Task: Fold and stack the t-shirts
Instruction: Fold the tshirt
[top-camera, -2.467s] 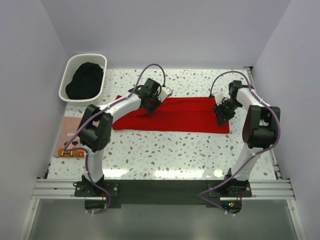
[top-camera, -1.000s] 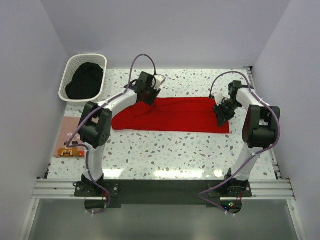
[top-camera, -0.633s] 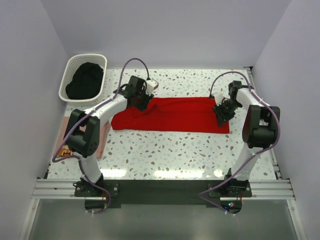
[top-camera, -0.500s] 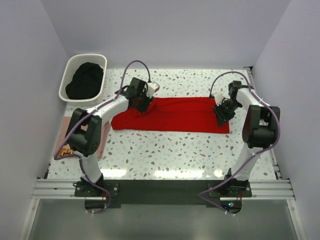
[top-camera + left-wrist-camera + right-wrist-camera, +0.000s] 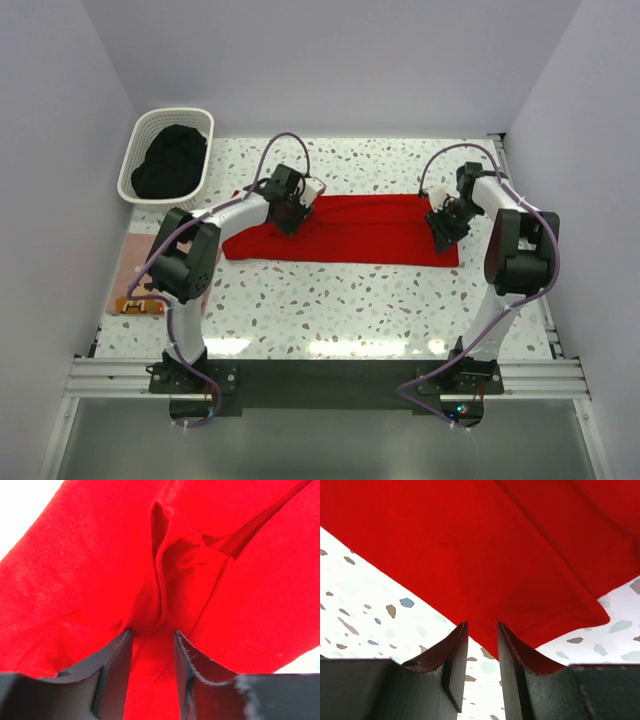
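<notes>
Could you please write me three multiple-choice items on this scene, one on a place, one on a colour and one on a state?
1. Where does the white basket stand?
A) far left corner of the table
B) near right corner
C) middle of the table

2. What colour is the cloth in the basket?
A) pink
B) black
C) red

3. How does the red t-shirt lie?
A) crumpled in a heap
B) hung over the basket
C) spread in a long folded strip

Answers: 1 A, it sits far left against the wall; 2 B, the cloth is plainly black; 3 C, it stretches across the table between the arms.
</notes>
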`<state>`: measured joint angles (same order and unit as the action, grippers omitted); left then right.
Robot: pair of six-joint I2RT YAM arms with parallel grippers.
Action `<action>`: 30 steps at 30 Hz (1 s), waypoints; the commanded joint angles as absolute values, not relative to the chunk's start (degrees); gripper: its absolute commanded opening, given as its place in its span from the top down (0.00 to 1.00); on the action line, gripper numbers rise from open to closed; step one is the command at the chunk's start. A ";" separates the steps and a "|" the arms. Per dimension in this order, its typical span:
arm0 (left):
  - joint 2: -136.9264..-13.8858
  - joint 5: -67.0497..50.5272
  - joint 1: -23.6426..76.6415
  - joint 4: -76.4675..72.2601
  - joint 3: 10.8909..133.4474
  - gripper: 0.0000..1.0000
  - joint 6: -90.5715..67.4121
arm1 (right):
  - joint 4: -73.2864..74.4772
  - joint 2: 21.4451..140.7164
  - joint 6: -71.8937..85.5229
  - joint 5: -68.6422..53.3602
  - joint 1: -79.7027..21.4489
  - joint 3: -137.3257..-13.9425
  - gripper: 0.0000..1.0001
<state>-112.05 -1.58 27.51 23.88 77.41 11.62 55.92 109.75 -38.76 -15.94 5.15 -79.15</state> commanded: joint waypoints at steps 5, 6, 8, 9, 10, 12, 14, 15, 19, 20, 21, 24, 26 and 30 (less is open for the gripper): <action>-112.15 1.14 27.51 22.76 81.82 0.79 12.04 | 55.72 110.83 -39.11 -15.73 5.01 -80.24 0.66; -112.32 0.97 27.51 22.59 82.26 0.83 11.61 | 55.72 110.92 -39.11 -15.73 5.01 -80.24 0.66; -113.20 0.70 27.51 22.67 83.66 0.95 11.34 | 55.72 111.00 -39.02 -15.82 5.01 -80.16 0.66; -113.64 0.62 27.51 22.85 84.28 0.99 10.99 | 55.72 111.01 -39.02 -15.82 5.01 -80.24 0.66; -114.51 0.53 27.51 23.03 85.51 1.00 10.73 | 55.64 111.01 -39.02 -15.82 5.01 -80.16 0.66; -115.40 0.27 27.51 23.55 86.65 1.00 10.11 | 55.72 111.00 -39.11 -15.56 5.01 -80.16 0.66; -116.28 0.26 27.51 23.64 87.97 1.00 9.58 | 55.64 110.74 -39.20 -15.38 5.01 -80.07 0.66; -116.45 0.26 27.51 23.47 88.24 1.00 9.06 | 55.63 110.74 -39.29 -15.29 5.10 -79.89 0.66; -118.20 -1.05 27.51 23.64 91.39 1.00 7.56 | 55.55 111.00 -39.46 -15.12 5.01 -79.72 0.66; -118.65 -1.05 27.51 23.73 91.93 1.00 7.21 | 55.55 111.01 -39.38 -15.12 5.01 -79.72 0.66; -119.00 -1.14 27.51 23.82 92.46 1.00 6.68 | 55.55 111.01 -39.29 -15.20 5.01 -79.80 0.66; -120.41 -0.71 27.51 23.47 93.60 1.00 5.80 | 55.55 111.09 -39.20 -15.29 5.01 -79.89 0.66; -121.20 -0.18 27.33 23.03 94.13 1.00 5.63 | 55.63 111.01 -39.11 -15.38 5.01 -79.89 0.66; -122.08 1.14 25.94 22.41 94.57 0.89 5.10 | 55.90 110.57 -39.11 -15.64 5.01 -80.16 0.66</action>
